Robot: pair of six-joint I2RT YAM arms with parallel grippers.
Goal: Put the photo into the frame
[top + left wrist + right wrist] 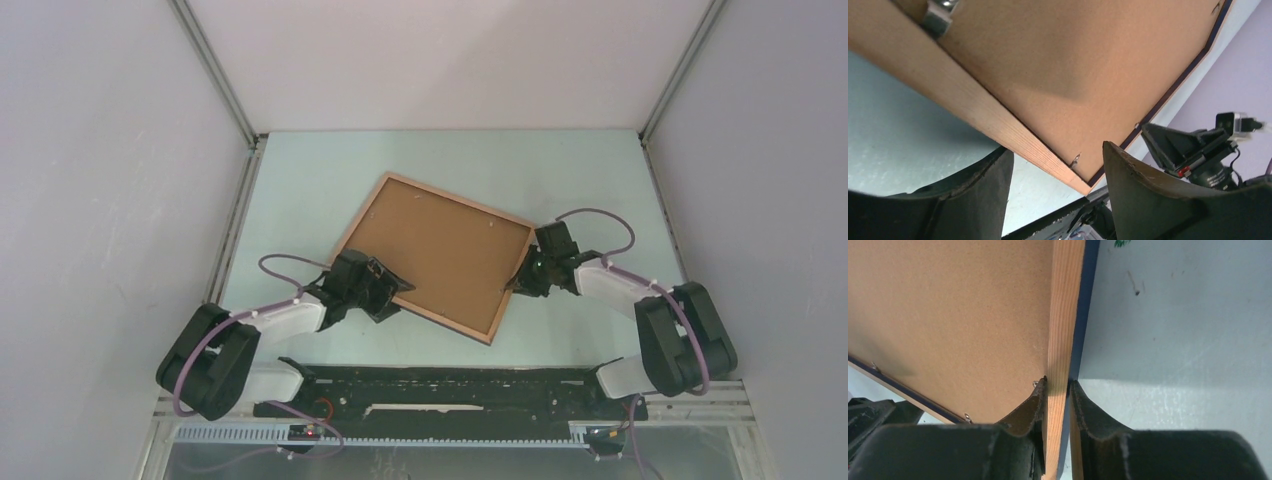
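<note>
Your right gripper [1055,405] is clamped across the frame [1063,315] at its wood rail. The inner finger lies against the fibreboard back of the photo [948,315], which sits inside the frame. Your left gripper [1054,152] stands open with the frame's near rail between its jaws, no contact evident. The assembly is judged light, stiff and thin, so grip the rails only.

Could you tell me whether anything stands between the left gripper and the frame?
Nothing visible does. The left gripper is open, with the near rail of the frame showing between its fingers, while the right gripper clamps the frame's adjoining edge.
</note>
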